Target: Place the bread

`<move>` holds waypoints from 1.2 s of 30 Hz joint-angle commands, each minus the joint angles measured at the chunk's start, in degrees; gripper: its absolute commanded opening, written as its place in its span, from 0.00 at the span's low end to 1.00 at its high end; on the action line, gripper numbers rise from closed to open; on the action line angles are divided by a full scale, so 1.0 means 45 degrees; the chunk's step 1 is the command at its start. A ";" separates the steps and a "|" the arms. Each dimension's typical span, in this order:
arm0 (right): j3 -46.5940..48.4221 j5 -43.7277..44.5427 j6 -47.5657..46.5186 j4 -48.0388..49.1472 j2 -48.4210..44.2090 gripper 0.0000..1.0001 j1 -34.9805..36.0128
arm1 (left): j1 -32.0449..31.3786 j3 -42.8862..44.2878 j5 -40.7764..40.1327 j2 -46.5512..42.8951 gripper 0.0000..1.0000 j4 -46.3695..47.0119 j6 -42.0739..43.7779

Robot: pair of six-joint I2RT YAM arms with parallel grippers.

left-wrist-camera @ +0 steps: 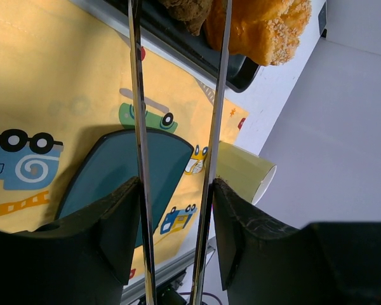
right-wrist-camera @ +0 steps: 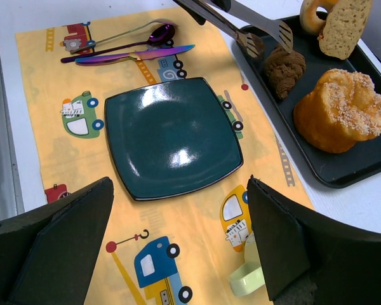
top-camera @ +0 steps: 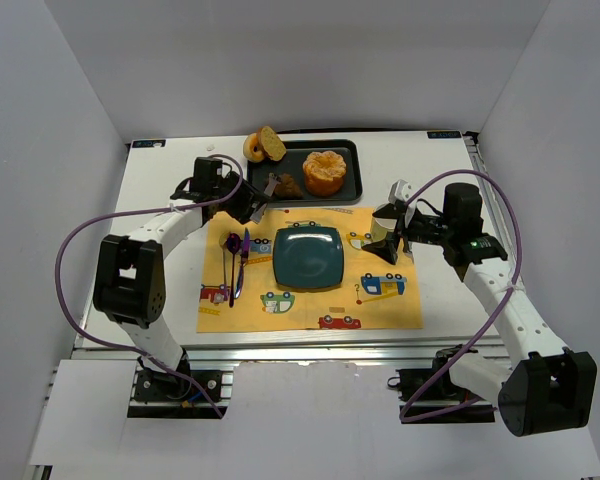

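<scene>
The bread [top-camera: 288, 186] is a small dark brown lump on the black tray [top-camera: 352, 165], left of the orange bun. My left gripper [top-camera: 244, 202] is shut on metal tongs [top-camera: 269, 186], whose two arms run between its fingers [left-wrist-camera: 124, 210]. The tong tips [right-wrist-camera: 281, 33] sit at the end of the bread [right-wrist-camera: 286, 68] nearest the left arm; whether they pinch it I cannot tell. Only a scrap of the bread [left-wrist-camera: 187, 11] shows at the top of the left wrist view. My right gripper [right-wrist-camera: 178, 190] hangs open over the yellow mat, nothing between its fingers.
A teal square plate [top-camera: 308, 257] lies mid-mat [top-camera: 310, 310]. Spoon and knife [top-camera: 237, 262] lie left of it. A pale green cup [top-camera: 364, 241] stands upright by my right gripper [top-camera: 387, 235]. The tray also holds the orange bun [top-camera: 324, 171], a donut [top-camera: 253, 148] and a sliced roll [top-camera: 272, 142].
</scene>
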 commanded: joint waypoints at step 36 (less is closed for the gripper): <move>-0.0463 -0.0343 -0.0074 0.0288 -0.0354 0.89 -0.0097 | -0.0052 -0.0336 0.0556 -0.0487 0.58 0.1142 -0.0537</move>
